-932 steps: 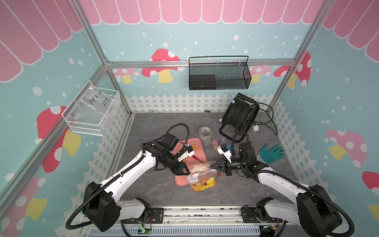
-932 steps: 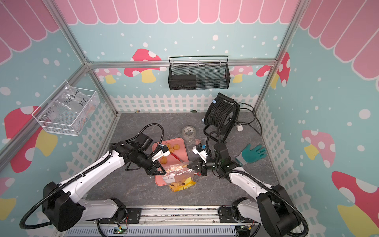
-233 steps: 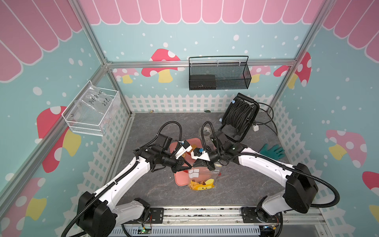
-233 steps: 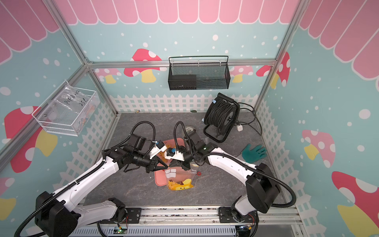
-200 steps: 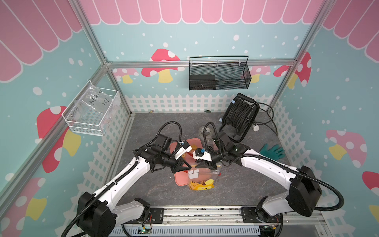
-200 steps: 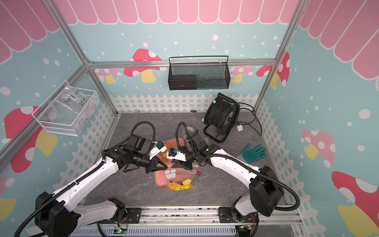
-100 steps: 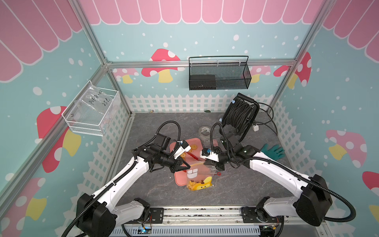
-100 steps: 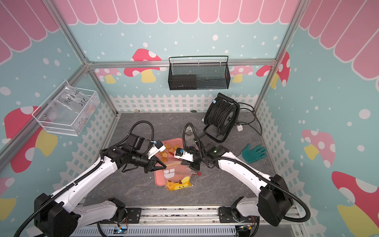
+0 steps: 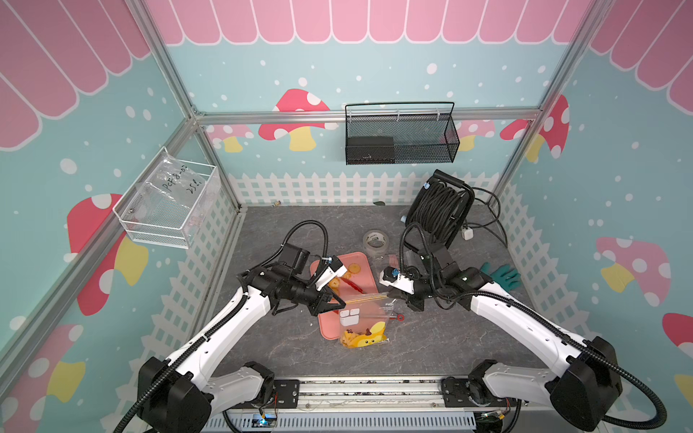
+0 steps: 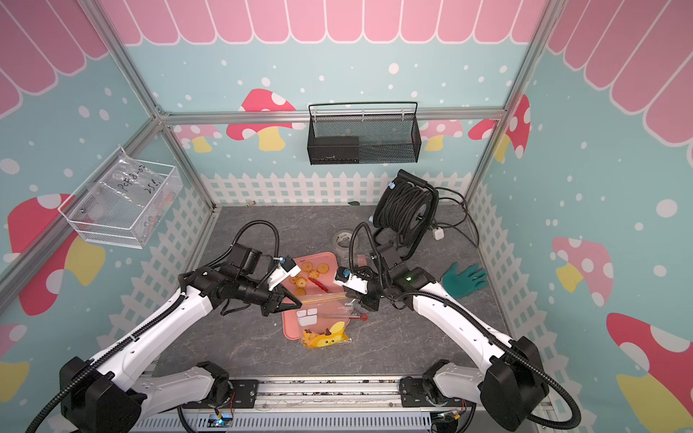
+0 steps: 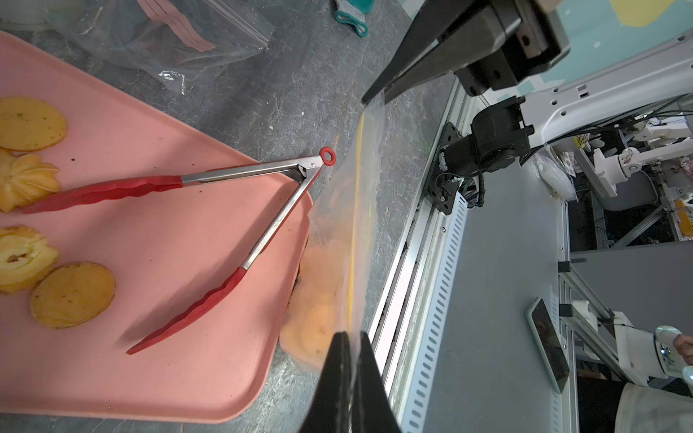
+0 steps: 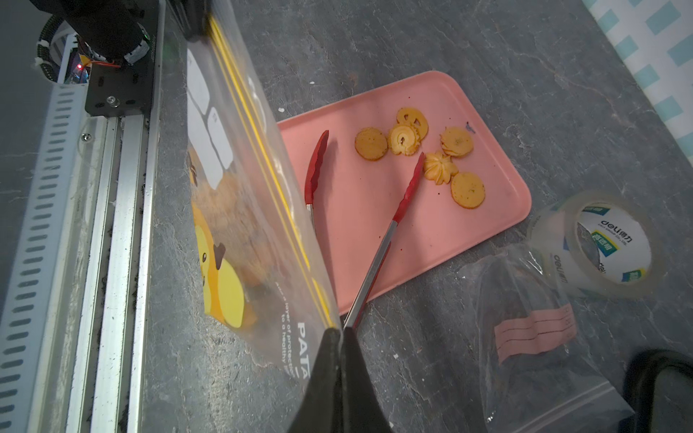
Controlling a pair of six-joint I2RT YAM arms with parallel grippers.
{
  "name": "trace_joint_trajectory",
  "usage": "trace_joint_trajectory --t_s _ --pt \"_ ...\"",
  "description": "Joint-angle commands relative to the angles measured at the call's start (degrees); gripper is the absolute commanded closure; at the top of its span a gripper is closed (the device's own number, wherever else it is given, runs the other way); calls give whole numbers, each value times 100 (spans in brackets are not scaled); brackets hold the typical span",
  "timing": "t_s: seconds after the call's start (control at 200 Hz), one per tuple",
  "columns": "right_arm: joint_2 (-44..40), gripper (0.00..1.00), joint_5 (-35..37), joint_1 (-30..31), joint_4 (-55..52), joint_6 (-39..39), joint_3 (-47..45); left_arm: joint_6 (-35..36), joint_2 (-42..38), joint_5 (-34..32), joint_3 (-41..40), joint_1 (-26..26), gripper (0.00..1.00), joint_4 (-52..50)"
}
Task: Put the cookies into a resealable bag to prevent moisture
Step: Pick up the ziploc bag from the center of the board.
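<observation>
Both top views: left hand (image 9: pixel 342 304) and right hand (image 9: pixel 403 300) each clamped a top corner of the clear resealable plastic bag with yellow zip strips (image 9: pixel 362 318), taut over the flat pink plastic tray's (image 9: pixel 325 326) near end.

Left wrist: bite only on the thin zip edge. Film could slip, dumping the bagged golden cookies (image 11: pixel 318 326) beside the tray.

Right wrist: six cookies (image 12: pixel 467 189) sat on the tray's far half by red-tipped metal tongs (image 12: pixel 375 258). Mouth pulled flat, so sealing now would strand them.

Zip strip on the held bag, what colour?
Yellow; the zip strip shows best in the right wrist view.
</observation>
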Motion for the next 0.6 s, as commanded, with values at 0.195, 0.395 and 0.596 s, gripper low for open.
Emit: trace_joint_trajectory --t_s 0.195,0.395,0.596 --pt "-338 71 301 -252 20 209 -172 303 -352 -511 722 721 100 -927" --pt "-715 42 966 -376 1226 1316 -427 253 -502 -1272 1481 1608 100 -1233" --pt "-717 34 1430 -549 1808 2226 -647 36 183 -2234 2210 2336 100 -604"
